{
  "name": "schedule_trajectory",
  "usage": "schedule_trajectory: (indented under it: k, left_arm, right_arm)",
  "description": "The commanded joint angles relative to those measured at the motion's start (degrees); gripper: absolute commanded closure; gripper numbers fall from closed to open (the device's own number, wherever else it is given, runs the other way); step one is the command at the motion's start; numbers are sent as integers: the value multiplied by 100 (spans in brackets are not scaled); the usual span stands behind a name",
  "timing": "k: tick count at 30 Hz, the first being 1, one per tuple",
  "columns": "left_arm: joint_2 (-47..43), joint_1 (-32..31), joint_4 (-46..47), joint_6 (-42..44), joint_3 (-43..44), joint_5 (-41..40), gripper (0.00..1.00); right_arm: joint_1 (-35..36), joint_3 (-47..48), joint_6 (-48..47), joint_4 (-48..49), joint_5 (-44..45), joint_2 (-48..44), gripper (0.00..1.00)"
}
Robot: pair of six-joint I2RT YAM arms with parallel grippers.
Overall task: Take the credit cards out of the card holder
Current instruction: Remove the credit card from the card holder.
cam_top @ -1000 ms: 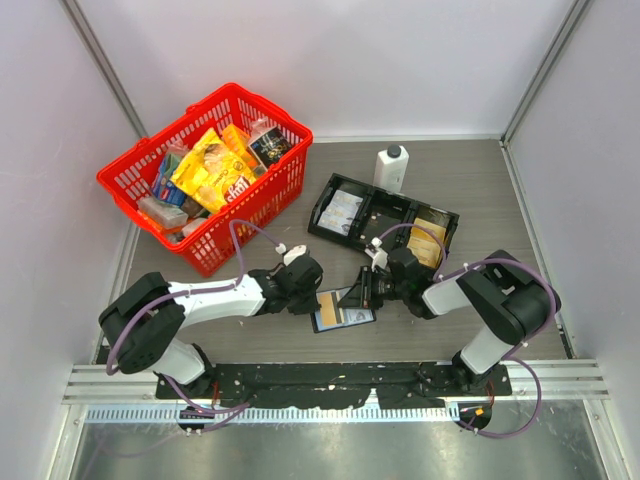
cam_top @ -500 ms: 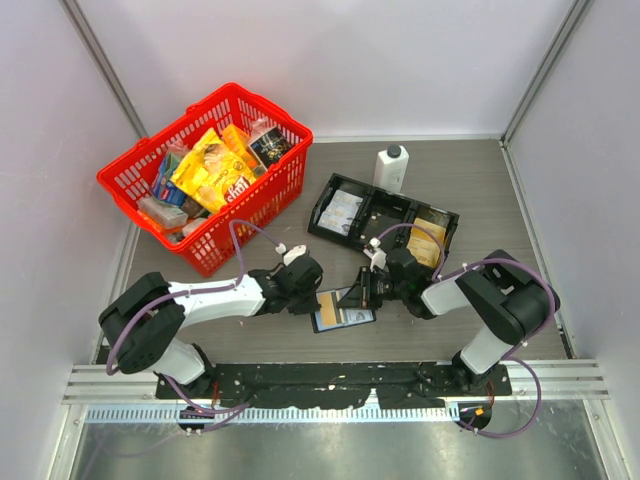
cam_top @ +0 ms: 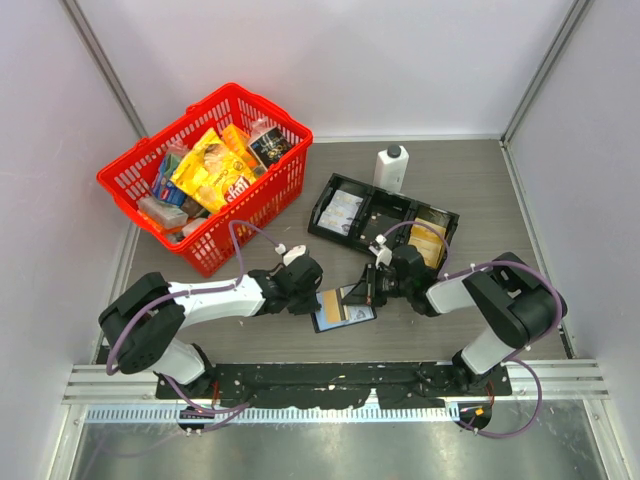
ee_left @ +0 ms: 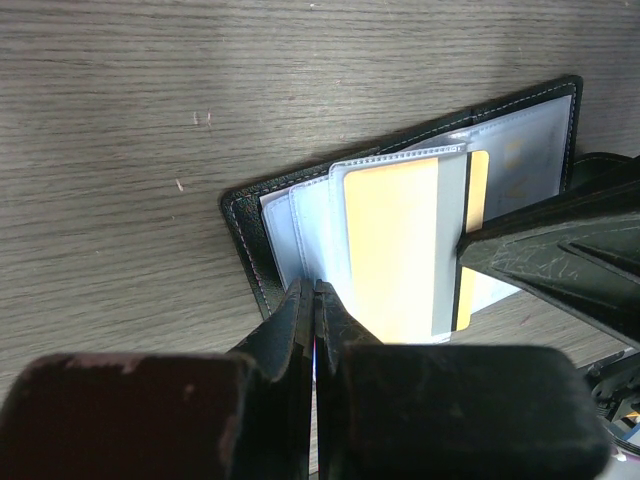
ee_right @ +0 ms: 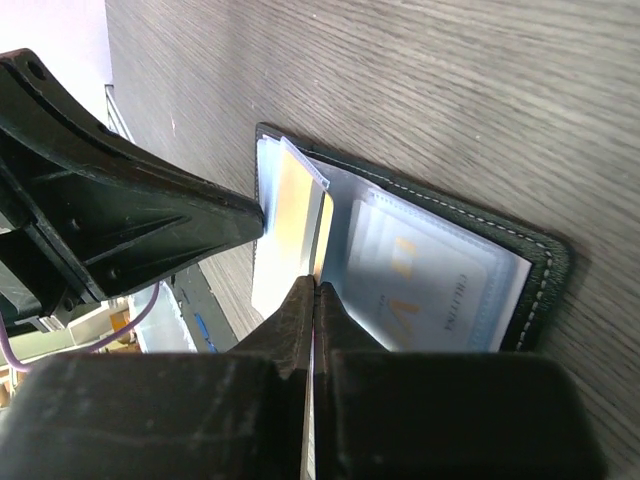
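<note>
**Right gripper has the yellow card; the way out runs away from the left gripper**

The right gripper (ee_right: 313,284) is clenched on the free edge of the yellow card (ee_left: 392,250). That card pokes partway out of a clear sleeve (ee_left: 336,210) on the right gripper's side. Opposite it, the left gripper (ee_left: 315,297) is also clenched, its tips pressed onto the edge of the card holder (ee_left: 248,232) where the sleeves stack, seemingly pinning it down.

The card holder lies open and flat on the table (ee_left: 140,110), just in front of the arms and between the two grippers. Its long axis runs from one gripper to the other. The card therefore lies straight ahead of the right gripper. As I judge it, the pull must go back toward the right arm, directly away from the left one.

Several things are hard to make out:
- The near end of the yellow card is hidden behind the left gripper, so how much of it sits inside the sleeve cannot be told.
- It is unclear whether the left gripper holds only the sleeves or the black cover too.
- A second card (ee_right: 425,295), with lettering, shows through another sleeve, and any beneath it cannot be counted.
- From above, both grippers cover the holder's ends.
</note>
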Motion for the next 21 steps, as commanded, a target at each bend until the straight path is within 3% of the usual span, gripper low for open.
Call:
schedule_trajectory:
  k: [1,10,17,21]
  left_arm:
    - [145,-6,-125,35,-153,78,98]
    - [-135,-6,-63,122,-109,87,97]
    - [-444,-23,182,315,172,263,84]
    - [-199,-14,253,421,409,281,83]
  right_arm:
    - [-127,-23,-296,-248,-21,-144,98]
    - [-180,56,-393,-477,-12,-100,99]
    - [-189,56,-402,-494,5,-82,99]
    - [-172,65,-385,-512,-3,-100,99]
